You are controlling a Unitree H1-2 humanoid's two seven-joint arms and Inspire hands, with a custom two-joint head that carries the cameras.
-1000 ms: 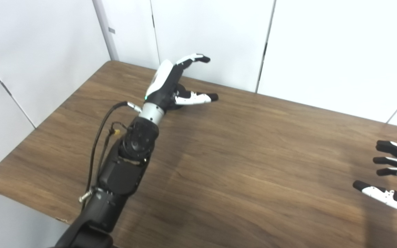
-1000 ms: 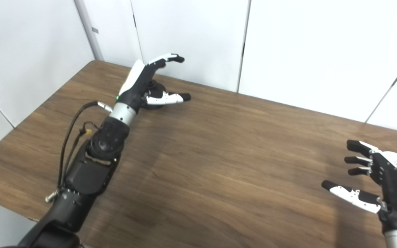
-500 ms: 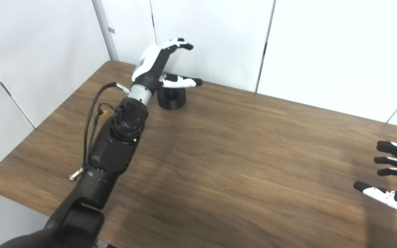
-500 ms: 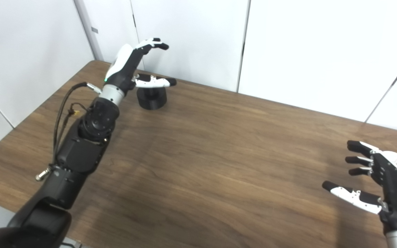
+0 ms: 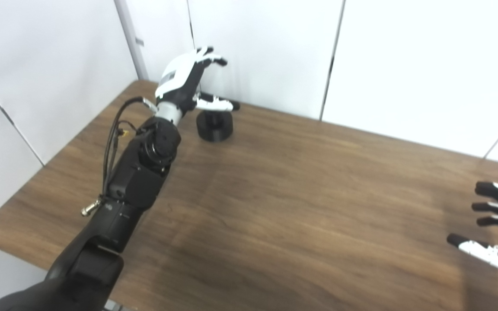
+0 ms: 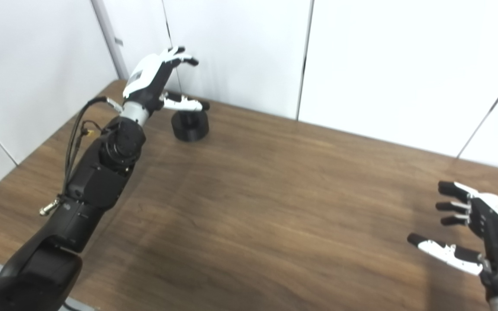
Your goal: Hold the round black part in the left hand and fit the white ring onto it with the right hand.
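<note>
Round black part on the worktop, upper left of frame. Left hand over it, fingers spread, holding nothing. Right hand lower right, fingers spread, empty.

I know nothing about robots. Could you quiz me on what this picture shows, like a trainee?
1. True or false: the left robot hand is gripping the round black part.
2. Which robot hand is nearer the part: A) left, B) right?
3. Fill in: the part stands on the wooden ____.

Key: 1. False: its fingers are spread above the part, which stands on the wood. 2. A. 3. table.
</note>
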